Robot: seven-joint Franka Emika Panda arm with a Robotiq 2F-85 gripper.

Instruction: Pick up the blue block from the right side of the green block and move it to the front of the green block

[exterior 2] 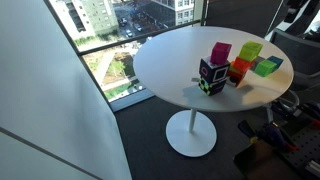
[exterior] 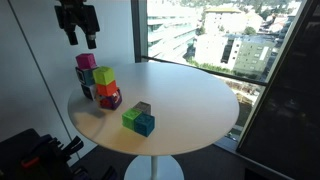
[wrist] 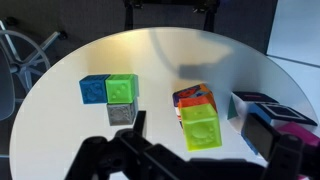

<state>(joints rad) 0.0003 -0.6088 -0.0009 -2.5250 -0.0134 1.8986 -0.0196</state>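
No words, numbers or signs could be read in any of the pictures. In the wrist view, the blue block (wrist: 93,89), the green block (wrist: 122,89) touching it at its 3 o'clock side, and the lime block (wrist: 201,126) seemed to have faint marks on their faces, but these were too blurry to read. In an exterior view the dark block (exterior 2: 212,76) had small colored spots on its side, too tiny to make out.
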